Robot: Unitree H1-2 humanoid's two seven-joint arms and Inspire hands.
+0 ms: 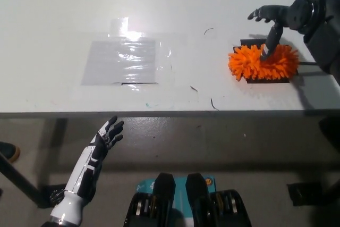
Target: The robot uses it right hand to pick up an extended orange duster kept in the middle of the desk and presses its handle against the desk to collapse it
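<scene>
Duster (pixel 264 62) lies on the surface (pixel 175 3), its handle apparently still extended, so picking it up and collapsing it seem left; my right hand (pixel 277 17) hovers open above it, my left hand (pixel 109 134) idle below the surface's edge, fingers spread.

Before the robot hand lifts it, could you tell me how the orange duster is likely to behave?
The orange duster looks shaggy, so its head will probably squash and flop rather than hold shape. It seems light for its bulk. The fuzzy strands should resist sliding on the desk, and it lies too flat to roll.
</scene>
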